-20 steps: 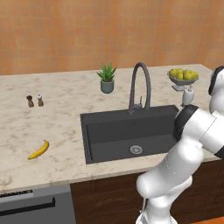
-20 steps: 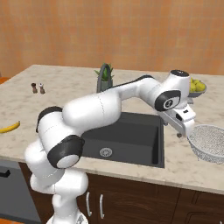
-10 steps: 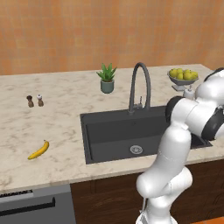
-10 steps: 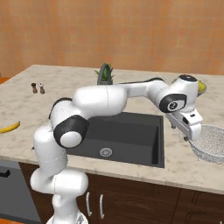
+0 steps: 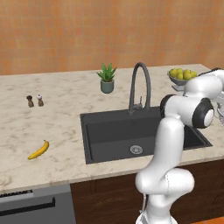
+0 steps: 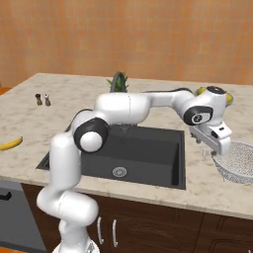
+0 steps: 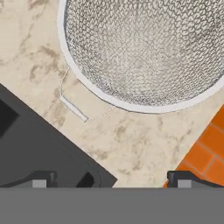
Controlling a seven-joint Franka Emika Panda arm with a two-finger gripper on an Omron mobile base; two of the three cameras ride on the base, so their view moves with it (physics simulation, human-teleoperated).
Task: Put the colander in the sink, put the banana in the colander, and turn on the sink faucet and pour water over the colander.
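Observation:
The colander (image 6: 238,159), a round silver mesh bowl, sits on the counter to the right of the black sink (image 6: 148,146). My gripper (image 6: 216,148) hangs open just above the colander's left rim with nothing between its fingers. In the hand view the colander (image 7: 144,48) fills the top, its thin wire handle (image 7: 72,106) points toward the sink corner (image 7: 26,144), and my gripper (image 7: 111,181) stands open over bare counter. The banana (image 5: 38,150) lies on the counter far left of the sink (image 5: 109,131). The tall dark faucet (image 5: 140,85) stands behind the basin.
A footed bowl of yellow-green fruit (image 5: 181,75) stands at the back right. A small potted plant (image 5: 107,78) is left of the faucet, and two shakers (image 5: 35,100) sit at the far left. The counter's edge and orange floor (image 7: 210,148) lie close to the colander.
The arm has swung further right and the hand has come down over the colander's left rim. The gripper has stayed open. Colander and banana have not moved.

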